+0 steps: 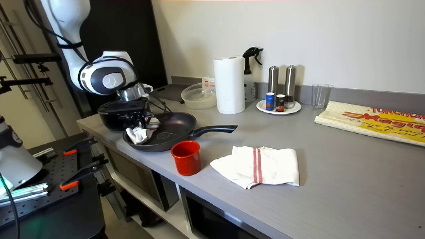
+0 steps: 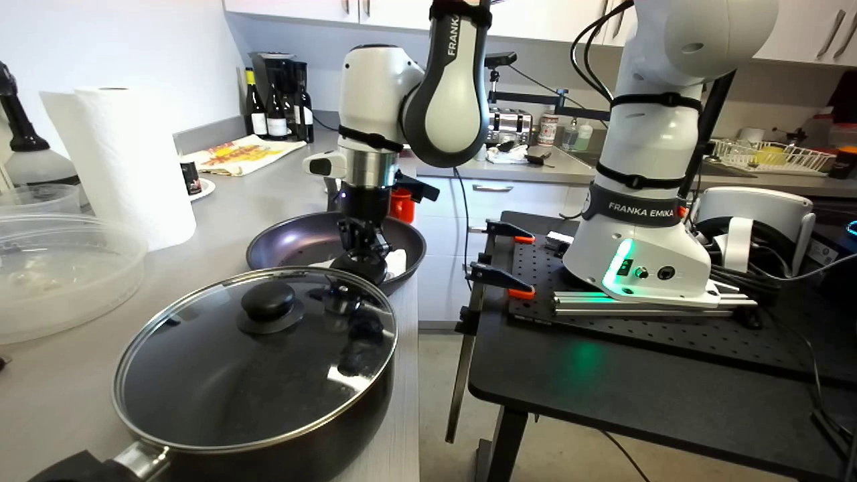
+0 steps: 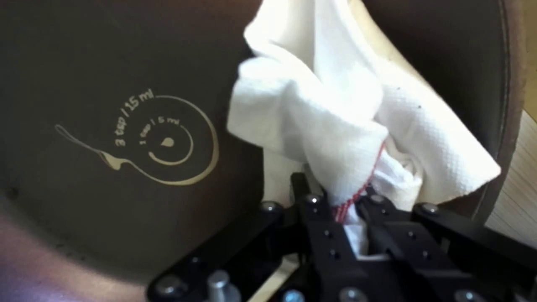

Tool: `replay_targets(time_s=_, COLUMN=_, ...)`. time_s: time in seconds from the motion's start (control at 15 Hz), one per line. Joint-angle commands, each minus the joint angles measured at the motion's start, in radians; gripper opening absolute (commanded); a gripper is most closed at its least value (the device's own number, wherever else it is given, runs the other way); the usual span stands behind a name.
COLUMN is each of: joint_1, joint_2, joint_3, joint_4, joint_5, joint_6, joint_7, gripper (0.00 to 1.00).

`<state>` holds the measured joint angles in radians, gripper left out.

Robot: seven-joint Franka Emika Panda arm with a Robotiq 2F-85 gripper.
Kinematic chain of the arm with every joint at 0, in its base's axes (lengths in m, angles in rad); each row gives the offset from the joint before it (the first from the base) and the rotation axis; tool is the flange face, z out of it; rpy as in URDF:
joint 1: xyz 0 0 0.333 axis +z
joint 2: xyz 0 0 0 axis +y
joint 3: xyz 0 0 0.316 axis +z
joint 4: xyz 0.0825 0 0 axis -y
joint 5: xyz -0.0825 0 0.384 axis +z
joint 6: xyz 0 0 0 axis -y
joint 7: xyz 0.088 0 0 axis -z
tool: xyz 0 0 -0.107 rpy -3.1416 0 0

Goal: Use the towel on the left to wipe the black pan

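Note:
The black pan (image 1: 181, 122) rests near the counter's front edge, its long handle pointing away from the arm's side in an exterior view. Inside it lies the towel (image 3: 331, 109), a bunched white cloth with a thin red stripe. My gripper (image 3: 342, 201) is shut on that towel, with folds pinched between its fingers and loose cloth spreading over the pan floor toward the counter's front edge. In both exterior views the gripper (image 1: 144, 124) reaches down into the pan from above; there the towel (image 2: 396, 262) is partly covered by the fingers.
A lidded black pot (image 2: 254, 375) stands close beside the pan. At the pan's handle side are a red cup (image 1: 186, 158) and a larger red-striped towel (image 1: 277, 166). Behind stand a plastic tub (image 1: 198, 99), a paper roll (image 1: 229, 85) and a plate (image 1: 262, 108) with shakers.

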<state>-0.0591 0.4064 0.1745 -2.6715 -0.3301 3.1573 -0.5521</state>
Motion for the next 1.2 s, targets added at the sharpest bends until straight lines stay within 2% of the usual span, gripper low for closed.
replay_targets(time_s=0.0, joint_1=-0.015, joint_2=0.056, joint_3=0.011, joint_4=0.046, joint_5=-0.03, joint_6=0.071, joint_7=0.01, gripper=0.04)
replay_targets(time_s=0.07, joint_1=-0.001, joint_2=0.064, joint_3=-0.006, joint_4=0.053, joint_5=-0.033, joint_6=0.1, joint_7=0.016, gripper=0.04)
replay_targets(time_s=0.47, joint_1=-0.04, joint_2=0.131, joint_3=0.013, joint_4=0.095, joint_5=-0.082, joint_6=0.214, joint_7=0.022, gripper=0.04)
replay_targets(time_s=0.8, joint_1=-0.067, joint_2=0.15, joint_3=0.02, joint_4=0.086, joint_5=-0.143, joint_6=0.265, joint_7=0.028, gripper=0.04)
replay_targets(time_s=1.0, joint_1=-0.113, joint_2=0.137, joint_3=0.051, joint_4=0.06, joint_5=-0.198, joint_6=0.243, joint_7=0.032, gripper=0.04)
replay_targets(time_s=1.13, joint_1=-0.16, joint_2=0.121, joint_3=0.089, joint_4=0.033, joint_5=-0.193, joint_6=0.236, joint_7=0.012, gripper=0.04)
